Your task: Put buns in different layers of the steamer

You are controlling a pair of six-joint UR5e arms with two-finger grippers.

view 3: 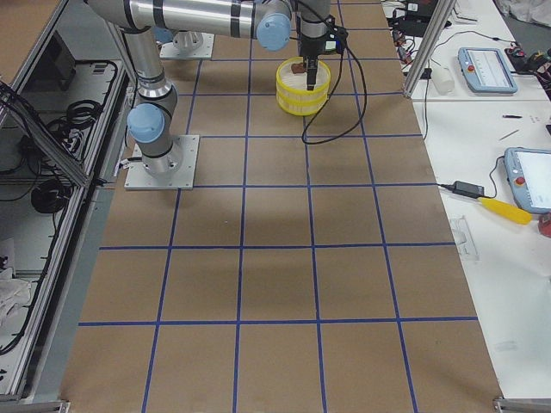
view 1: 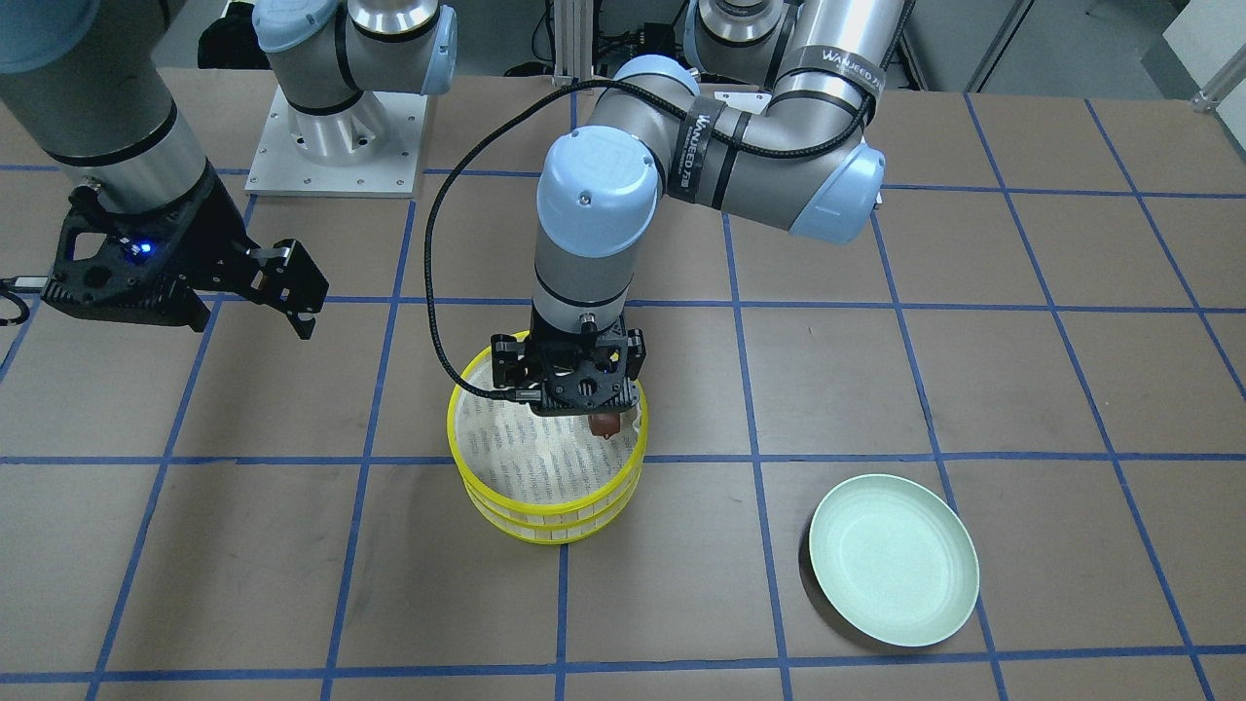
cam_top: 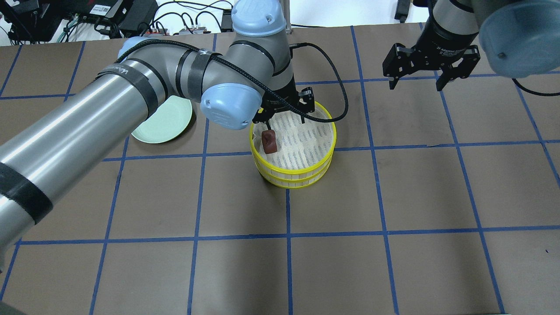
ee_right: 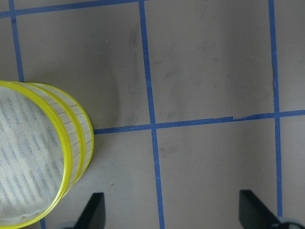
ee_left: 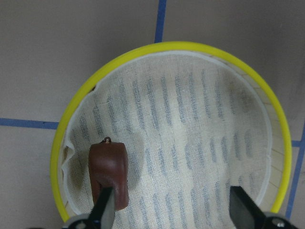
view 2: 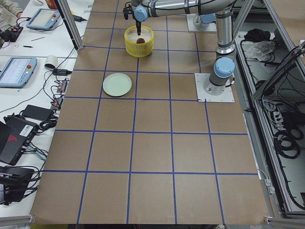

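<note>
The two steamer layers are stacked: the upper tray [cam_top: 334,131] sits on the lower tray [cam_top: 297,183]. The dark reddish-brown bun [cam_top: 269,142] lies on the upper tray's white mesh near its rim, and also shows in the left wrist view [ee_left: 108,167]. My left gripper [ee_left: 174,212] hangs over that tray with its jaws wide apart, one fingertip [ee_left: 105,210] right beside the bun. My right gripper [cam_top: 415,81] is open and empty, over bare table away from the stack. The cream-white bun is not visible in any view.
An empty pale green plate [cam_top: 164,120] lies on the table on my left of the steamer [view 1: 453,428]. The left arm's black cable [cam_top: 337,87] loops beside the stack. Brown table with blue tape lines lies all round.
</note>
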